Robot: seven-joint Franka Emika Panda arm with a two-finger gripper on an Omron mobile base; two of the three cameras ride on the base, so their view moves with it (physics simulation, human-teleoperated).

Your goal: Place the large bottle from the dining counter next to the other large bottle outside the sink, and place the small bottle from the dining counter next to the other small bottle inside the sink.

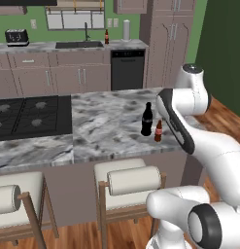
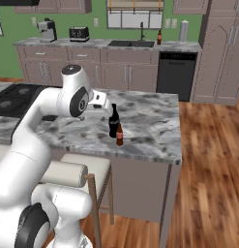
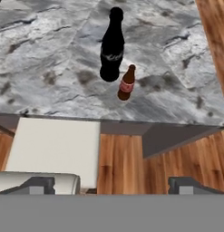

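On the grey marbled dining counter (image 1: 107, 126) the tall black glass bottle (image 1: 147, 119) stands upright near the front edge, with the small brown bottle with a red label (image 1: 158, 131) just beside it on the side nearer the stools. The robot's gripper (image 3: 111, 183) hovers above and short of that edge, jaws spread wide and holding nothing. Both bottles look rigid, smooth and likely slippery and breakable; I'd take the tall one around its straight lower body rather than its thin neck, since it could tip into its small neighbour.
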